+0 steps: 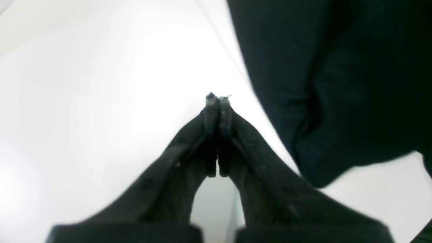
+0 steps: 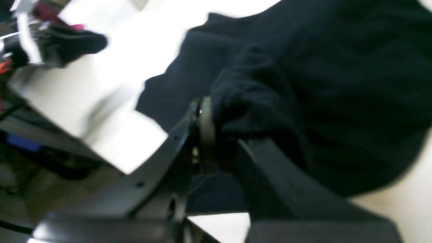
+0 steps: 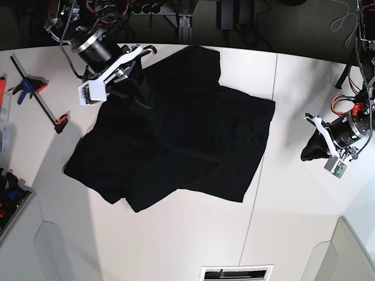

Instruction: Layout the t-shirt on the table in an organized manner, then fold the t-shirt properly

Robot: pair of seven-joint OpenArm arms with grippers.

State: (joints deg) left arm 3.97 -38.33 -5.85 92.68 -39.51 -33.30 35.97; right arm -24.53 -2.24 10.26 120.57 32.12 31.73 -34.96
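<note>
One black t-shirt (image 3: pixel 176 134), one white table (image 3: pixel 293 222), two arms.

The t-shirt lies crumpled and spread over the centre and upper left of the base view, plain black side up, edges folded over at lower left.

Right gripper (image 3: pixel 143 96), upper left of the base view: arm reaches in from the top-left corner, angled down toward frame centre, fingertips on the shirt's upper-left part. In the right wrist view the jaws of the right gripper (image 2: pixel 216 135) are pinched on a bunched fold of the black cloth.

Left gripper (image 3: pixel 309 153), right edge of the base view: arm high over bare table, well apart from the shirt's right edge. In the left wrist view the pads (image 1: pixel 212 114) are pressed together, nothing between them; the shirt fills the upper right.

Two clamps (image 3: pixel 26 86) lie at the left edge of the table.
</note>
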